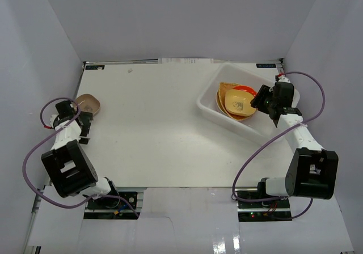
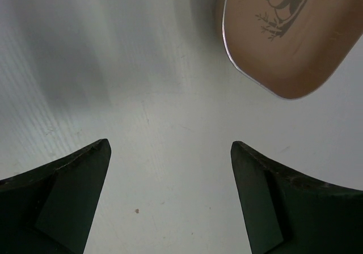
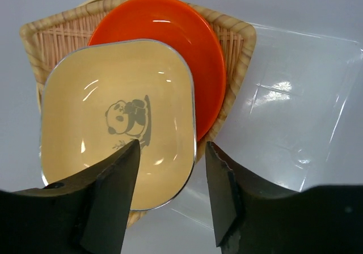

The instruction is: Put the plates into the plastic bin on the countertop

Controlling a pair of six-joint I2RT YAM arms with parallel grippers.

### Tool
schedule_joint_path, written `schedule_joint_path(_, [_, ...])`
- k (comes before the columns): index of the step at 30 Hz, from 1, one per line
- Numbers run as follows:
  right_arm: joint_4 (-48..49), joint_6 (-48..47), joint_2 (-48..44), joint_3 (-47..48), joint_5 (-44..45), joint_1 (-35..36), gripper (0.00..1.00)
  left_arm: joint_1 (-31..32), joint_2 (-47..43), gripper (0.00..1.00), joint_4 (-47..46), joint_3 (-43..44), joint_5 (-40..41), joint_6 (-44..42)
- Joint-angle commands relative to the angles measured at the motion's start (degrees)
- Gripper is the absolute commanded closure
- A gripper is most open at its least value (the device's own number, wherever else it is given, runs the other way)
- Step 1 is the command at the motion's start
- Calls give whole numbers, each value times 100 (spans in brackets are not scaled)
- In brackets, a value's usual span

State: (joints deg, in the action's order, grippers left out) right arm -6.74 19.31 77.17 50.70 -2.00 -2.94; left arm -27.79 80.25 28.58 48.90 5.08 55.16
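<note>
Over the bin [image 1: 211, 98], at its right side: right gripper [image 3: 173, 152] with jaws parted, gripping nothing. Just under it, lying flat on top of a stack: yellow plate [image 3: 113, 123], over a red plate [image 3: 187, 44] and a woven plate [image 3: 57, 33]. Probably nested like this to keep the rest of the bin free for other plates.

On the countertop [image 1: 159, 123], at the far left and well apart from the bin: brown plate [image 2: 289, 38], not yet put in. Near it, low over the surface: left gripper [image 2: 170, 146], jaws wide apart and empty, most likely set so wide to take the plate by its rim. Next, by my judgement: close on the nearest rim, lift, carry across to the bin. Care needed, since such a smooth shallow rim can slip from the fingers.
</note>
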Motion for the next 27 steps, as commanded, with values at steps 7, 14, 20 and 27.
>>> schedule_joint_path(7, [586, 161, -1045, -385, -766, -14, 41, -7, 421, 2, -932, 14, -446, 943])
schedule_joint_path(14, [894, 231, -1538, -701, -1224, 276, 41, 133, 957, 2, -1047, 216, -333, 1515])
schedule_joint_path(20, [991, 187, -1590, -877, -1321, 767, 43, 265, 1370, 2, -1109, 479, -350, 1806])
schedule_joint_path(27, [1061, 90, -1477, -983, -1188, 1164, 44, 432, 1283, 2, -1399, 339, -87, 2130])
